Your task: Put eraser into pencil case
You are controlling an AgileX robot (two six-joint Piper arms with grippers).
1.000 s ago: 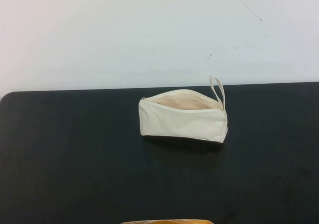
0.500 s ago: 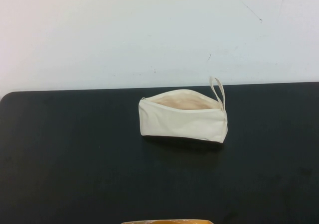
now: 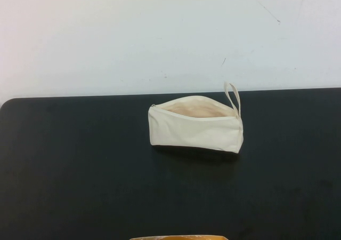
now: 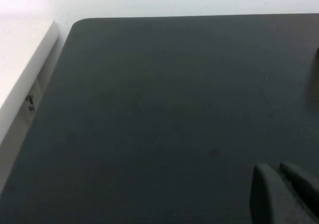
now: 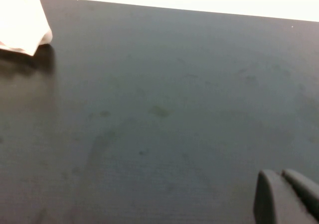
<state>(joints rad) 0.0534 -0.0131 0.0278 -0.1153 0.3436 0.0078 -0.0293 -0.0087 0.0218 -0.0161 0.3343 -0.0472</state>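
Note:
The pencil case [image 3: 194,129], a cream-white fabric pouch, lies across the middle of the black table [image 3: 80,170]. Its zip is open, showing the pale beige lining [image 3: 197,108], and its loop strap [image 3: 232,97] stands up at the right end. One corner of it also shows in the right wrist view [image 5: 22,30]. No eraser shows in any view. My left gripper [image 4: 276,170] is shut and empty over bare table at the left. My right gripper [image 5: 280,175] is shut and empty over bare table, well away from the pouch. Neither gripper shows in the high view.
A white wall [image 3: 160,32] rises behind the table's far edge. A white ledge [image 4: 25,59] runs beside the table's left edge in the left wrist view. An orange-tan edge [image 3: 178,238] shows at the bottom of the high view.

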